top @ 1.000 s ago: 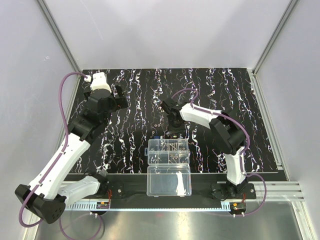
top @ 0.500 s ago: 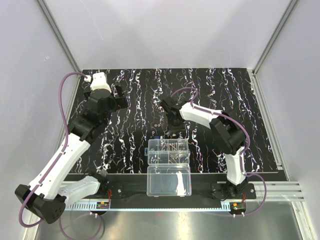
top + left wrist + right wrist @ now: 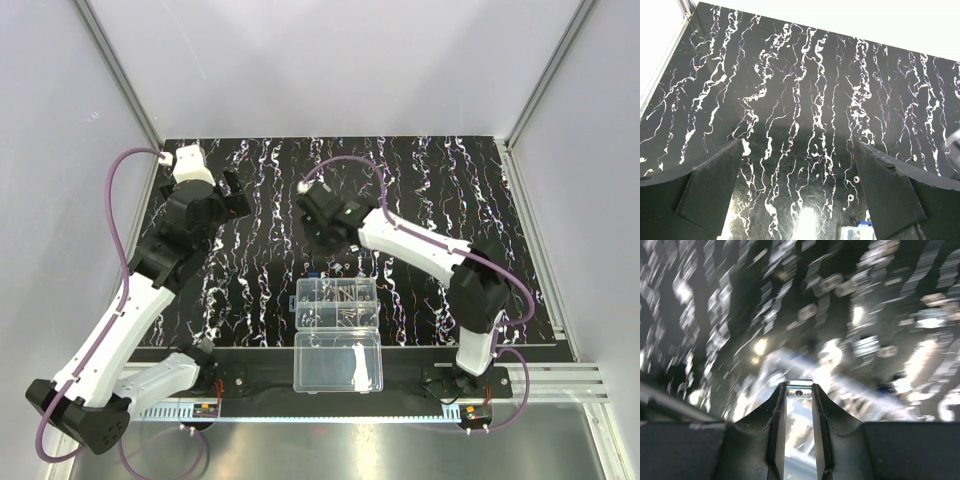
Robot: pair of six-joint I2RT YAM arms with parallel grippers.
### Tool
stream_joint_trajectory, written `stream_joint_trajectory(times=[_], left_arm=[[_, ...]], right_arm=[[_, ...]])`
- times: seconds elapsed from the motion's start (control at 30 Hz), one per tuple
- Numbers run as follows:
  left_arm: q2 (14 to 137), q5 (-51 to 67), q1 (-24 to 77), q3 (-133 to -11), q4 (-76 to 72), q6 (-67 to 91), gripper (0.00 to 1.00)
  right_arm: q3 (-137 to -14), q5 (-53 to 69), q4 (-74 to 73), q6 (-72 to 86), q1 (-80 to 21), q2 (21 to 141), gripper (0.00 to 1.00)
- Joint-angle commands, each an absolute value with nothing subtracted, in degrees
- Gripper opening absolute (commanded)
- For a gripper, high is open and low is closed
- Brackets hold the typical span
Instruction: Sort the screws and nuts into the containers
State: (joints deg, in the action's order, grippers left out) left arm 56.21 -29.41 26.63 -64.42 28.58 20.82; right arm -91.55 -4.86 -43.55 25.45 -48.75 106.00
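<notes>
The right claw (image 3: 799,386) is nearly closed above the worktop (image 3: 450,200), pinching a small silvery piece (image 3: 799,392) at its tips; I cannot tell whether it is a nut or a screw. The left claw (image 3: 800,150) gapes wide and empty. Two nuts (image 3: 857,178) lie loose near the box compartments (image 3: 312,292), which hold screws (image 3: 345,295).

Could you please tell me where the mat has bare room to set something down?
The mat's far right corner, between the right arm and rail, is bare. So is the strip between left arm and box. Crowded: loose nuts just beyond the box.
</notes>
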Motion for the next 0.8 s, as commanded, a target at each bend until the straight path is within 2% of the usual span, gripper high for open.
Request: stream_joint_trajectory(times=[0.0, 0.4, 0.77], left_arm=[[54.58, -30.94, 25.84, -65.04, 25.58, 20.74, 0.99], [51.5, -29.36, 23.91, -64.69, 24.96, 21.88, 0.99], [51.68, -26.9, 22.94, -64.42, 24.52, 22.06, 0.99]], right_arm=[[-92.11, -2.91, -42.98, 23.47, -53.87, 106.17, 0.03], [-83.15, -1.32, -36.39, 27.42, -57.22, 106.52, 0.04], [-86.57, -1.76, -35.94, 26.89, -57.22, 111.0, 0.07]])
